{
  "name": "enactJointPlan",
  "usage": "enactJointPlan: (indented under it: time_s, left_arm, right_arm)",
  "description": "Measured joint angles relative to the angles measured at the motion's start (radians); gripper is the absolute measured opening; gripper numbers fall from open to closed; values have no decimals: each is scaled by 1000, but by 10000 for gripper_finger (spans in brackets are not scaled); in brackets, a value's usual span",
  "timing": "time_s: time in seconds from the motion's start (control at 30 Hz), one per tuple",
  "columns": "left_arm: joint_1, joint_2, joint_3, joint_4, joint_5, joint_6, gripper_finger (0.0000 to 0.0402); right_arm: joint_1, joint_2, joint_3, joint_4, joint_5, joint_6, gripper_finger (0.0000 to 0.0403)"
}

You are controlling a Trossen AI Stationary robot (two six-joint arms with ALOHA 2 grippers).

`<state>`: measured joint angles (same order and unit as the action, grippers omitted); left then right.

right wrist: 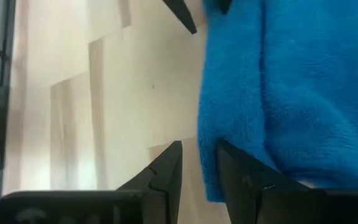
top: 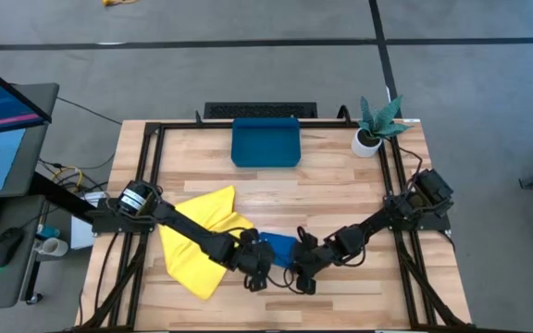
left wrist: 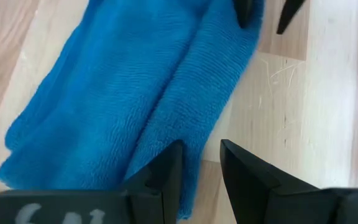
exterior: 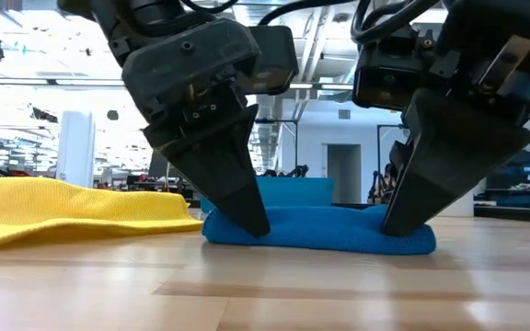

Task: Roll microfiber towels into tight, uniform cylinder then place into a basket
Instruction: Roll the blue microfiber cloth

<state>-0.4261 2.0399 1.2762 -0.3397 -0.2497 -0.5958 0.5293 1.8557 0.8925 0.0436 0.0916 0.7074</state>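
The blue towel (top: 280,246) lies on the table as a flat, folded-over band near the front middle; the low view shows it low and long (exterior: 320,230). My left gripper (top: 257,271) stands at its left end and my right gripper (top: 302,276) at its right end. Both point down and are open by a narrow gap that straddles the band's near edge. The yellow towel (top: 202,239) lies spread and rumpled on the table to the left, partly under my left arm. The teal basket (top: 266,143) stands at the far middle. My left gripper (left wrist: 202,168) comes from above at the band's left end. One fingertip (left wrist: 169,171) rests on the towel's top beside its near edge (left wrist: 191,186). The other (left wrist: 241,171) stands on bare wood just off that edge. The towel lies flat on the table. My right gripper (right wrist: 199,163) comes from above at the band's right end. One fingertip (right wrist: 238,168) is on the towel by its near edge (right wrist: 207,180). The other (right wrist: 166,165) stands over bare wood beside it. The towel lies flat on the table.
A small white pot with a green plant (top: 375,129) stands at the far right corner. Black frame rails (top: 151,185) run along the table's left, right and far sides. Bare wood lies between the towels and the basket and along the near edge.
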Motion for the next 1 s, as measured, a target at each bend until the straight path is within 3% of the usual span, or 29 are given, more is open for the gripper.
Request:
enactJointPlan:
  time_s: [0.17,0.53,0.77,1.0]
  left_arm:
    - [16,0,0,-4,48,-7,105]
    - [23,3,-2,-6,105,-24,105]
    - [23,4,-2,-6,111,-35,105]
    - [23,4,-3,-6,113,-35,105]
  right_arm:
    - [1,1,0,11,-12,-5,134]
    - [-2,-10,1,6,-5,-56,230]
    - [22,-118,-2,-132,7,-130,224]
    - [114,-231,-2,-226,178,-280,210]
